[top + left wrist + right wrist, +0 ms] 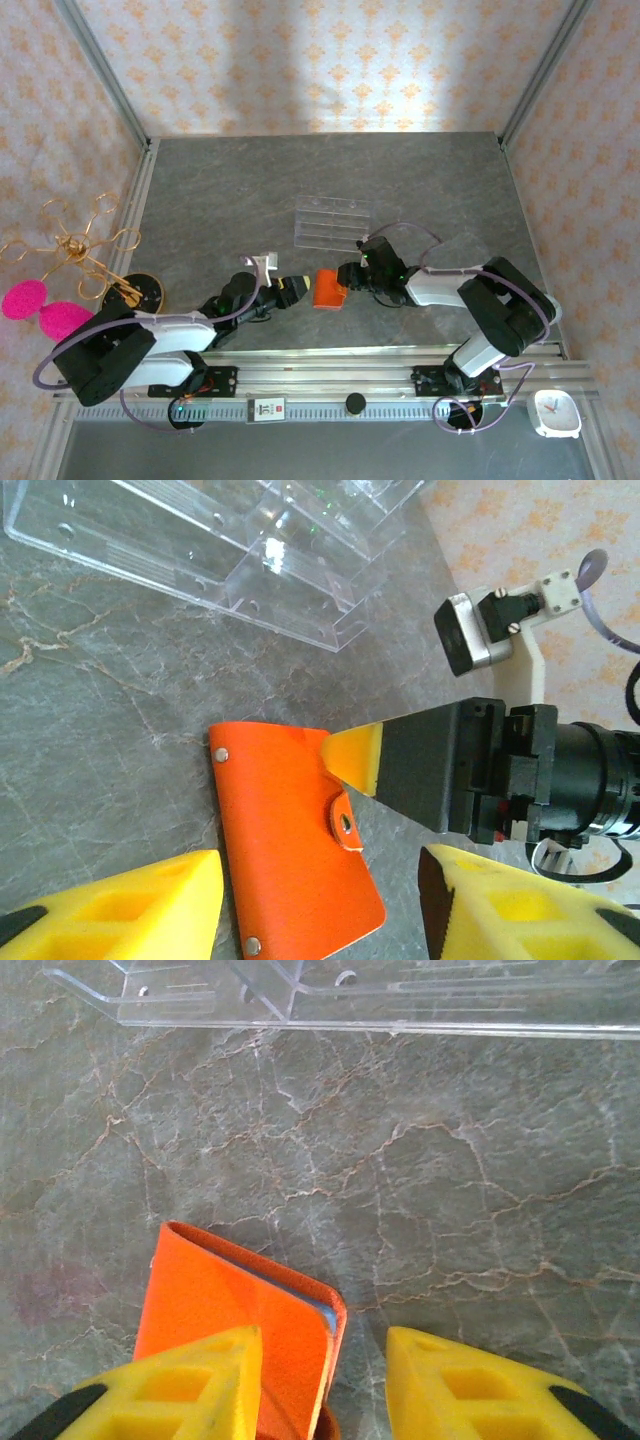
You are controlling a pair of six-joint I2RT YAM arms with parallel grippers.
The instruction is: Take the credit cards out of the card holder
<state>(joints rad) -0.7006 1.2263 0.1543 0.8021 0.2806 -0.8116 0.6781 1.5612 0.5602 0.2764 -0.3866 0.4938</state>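
Note:
The card holder is a small orange-red wallet lying flat on the grey table between the two arms. Its snap tab lies folded over the front face. My left gripper stands open, its yellow fingers raised above the table to the left of the holder, clear of it. My right gripper is also open and straddles the holder's tab-side edge, where a thin grey-blue lining shows. One of its fingertips touches that edge just above the tab. The credit cards are hidden.
A clear acrylic tiered rack lies just beyond the holder. Left of the table stand a gold wire ornament on a black base and pink pads. A white clock sits at the near right, past the rail.

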